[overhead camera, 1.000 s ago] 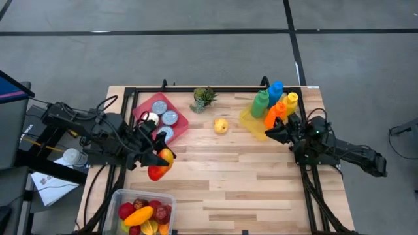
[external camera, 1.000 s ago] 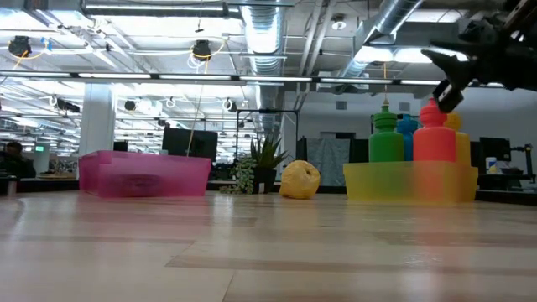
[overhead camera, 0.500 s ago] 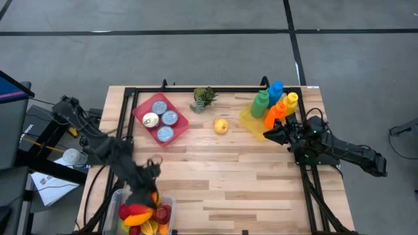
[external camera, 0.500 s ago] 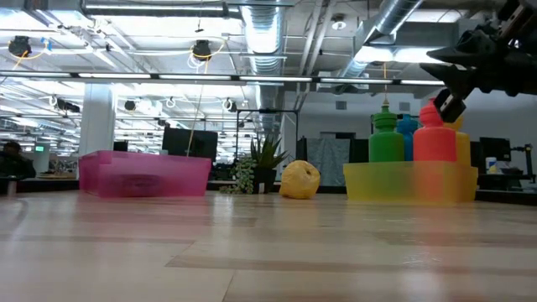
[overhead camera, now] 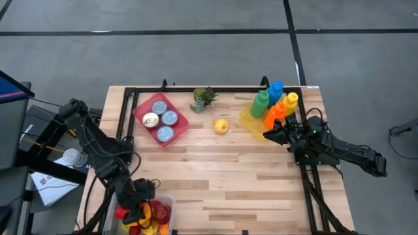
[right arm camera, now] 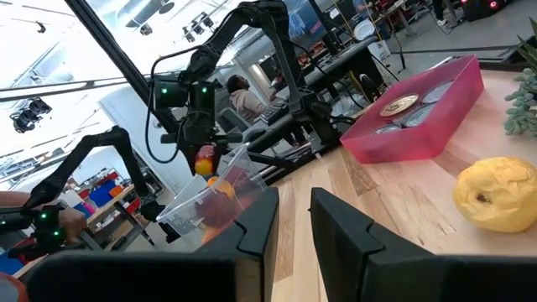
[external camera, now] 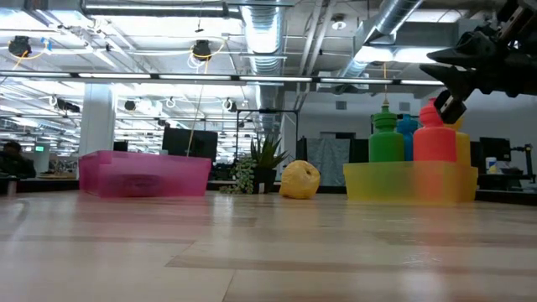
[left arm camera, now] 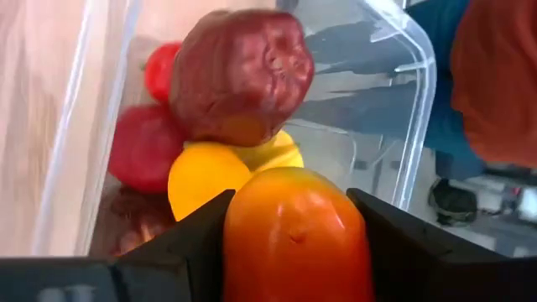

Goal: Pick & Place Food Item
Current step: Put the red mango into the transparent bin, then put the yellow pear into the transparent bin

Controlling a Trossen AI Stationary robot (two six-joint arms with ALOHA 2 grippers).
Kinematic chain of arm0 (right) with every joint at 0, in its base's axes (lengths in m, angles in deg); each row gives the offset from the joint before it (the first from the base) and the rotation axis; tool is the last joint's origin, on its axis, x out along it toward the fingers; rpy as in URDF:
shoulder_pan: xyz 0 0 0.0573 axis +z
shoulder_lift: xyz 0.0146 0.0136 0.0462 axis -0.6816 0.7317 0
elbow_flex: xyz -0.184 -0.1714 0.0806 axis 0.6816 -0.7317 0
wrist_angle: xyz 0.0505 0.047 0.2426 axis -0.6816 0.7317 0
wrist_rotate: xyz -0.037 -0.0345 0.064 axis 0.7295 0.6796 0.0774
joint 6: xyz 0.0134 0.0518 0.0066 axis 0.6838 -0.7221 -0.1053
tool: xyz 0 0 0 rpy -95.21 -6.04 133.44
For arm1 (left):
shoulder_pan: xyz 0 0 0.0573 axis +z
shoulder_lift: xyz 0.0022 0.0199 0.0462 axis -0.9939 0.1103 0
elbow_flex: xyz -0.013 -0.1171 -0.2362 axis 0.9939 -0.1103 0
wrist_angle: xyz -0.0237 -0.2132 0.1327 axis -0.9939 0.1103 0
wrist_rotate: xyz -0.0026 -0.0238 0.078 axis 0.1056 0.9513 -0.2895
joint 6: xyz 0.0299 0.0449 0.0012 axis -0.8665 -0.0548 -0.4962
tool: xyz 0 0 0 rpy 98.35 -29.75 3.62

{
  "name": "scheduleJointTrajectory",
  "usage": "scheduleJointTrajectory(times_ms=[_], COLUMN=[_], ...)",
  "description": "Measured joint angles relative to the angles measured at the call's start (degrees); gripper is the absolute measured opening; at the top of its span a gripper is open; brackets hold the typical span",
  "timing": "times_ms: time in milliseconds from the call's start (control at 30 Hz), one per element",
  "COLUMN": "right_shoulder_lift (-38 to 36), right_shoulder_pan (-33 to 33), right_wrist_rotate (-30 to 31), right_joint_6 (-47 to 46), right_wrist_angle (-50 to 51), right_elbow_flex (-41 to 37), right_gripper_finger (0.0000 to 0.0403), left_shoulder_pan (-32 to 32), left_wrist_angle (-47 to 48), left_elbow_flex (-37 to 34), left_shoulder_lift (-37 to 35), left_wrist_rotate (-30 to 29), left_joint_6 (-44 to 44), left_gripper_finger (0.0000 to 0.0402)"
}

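Note:
My left gripper [overhead camera: 139, 210] is down over the clear plastic bin [overhead camera: 164, 198] at the table's near left corner, shut on an orange-red fruit [left arm camera: 294, 235]. Below it in the bin lie a dark red fruit [left arm camera: 243, 75], a yellow one [left arm camera: 205, 172] and smaller red ones. A yellow fruit [overhead camera: 221, 125] rests on the wood toward the far middle, also seen in the low view [external camera: 299, 179]. My right gripper [overhead camera: 266, 135] hovers nearly shut above the table, beside the yellow tray of bottles [overhead camera: 255, 124]. My left gripper pinches the orange-red fruit's two sides [left arm camera: 243, 226] between its fingers [left arm camera: 185, 243], coming from above and pointing down into the bin. The fruit sits just over the other fruits; whether it touches them I cannot tell.
A pink tray with cans [overhead camera: 160, 119] sits far left, and a small green plant [overhead camera: 204, 97] stands at the far edge. Coloured bottles [overhead camera: 276, 104] stand in the yellow tray at far right. Bare wood lies across the middle and near right.
My left gripper has carried the orange-red fruit from the table's left middle toward the near edge and down over the clear bin, staying shut on it.

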Motion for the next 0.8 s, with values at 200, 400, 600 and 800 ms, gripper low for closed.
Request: scheduleJointTrajectory(times_ms=[200,400,600,800], right_shoulder_lift=[0.00,0.00,0.00,0.00], right_shoulder_pan=[0.00,0.00,0.00,-0.02], right_wrist_rotate=[-0.02,-0.02,-0.02,-0.03], right_joint_6=[0.00,0.00,0.00,0.00], right_wrist_angle=[0.00,0.00,0.00,0.00], right_elbow_flex=[0.00,-0.02,-0.04,-0.04], right_gripper_finger=[0.0066,0.0066,0.0066,0.0066], left_shoulder_pan=[0.78,1.55,7.77,20.53], left_wrist_angle=[-0.12,0.42,-4.37,-11.13], left_elbow_flex=[0.01,0.01,0.01,0.01], left_shoulder_lift=[-0.19,-0.19,-0.66,-3.44], left_wrist_rotate=[-1.97,-2.39,-1.45,-2.11], left_joint_6=[-6.82,-10.27,-15.52,-30.24], left_gripper_finger=[0.0243,0.0307,0.0355,0.0360])
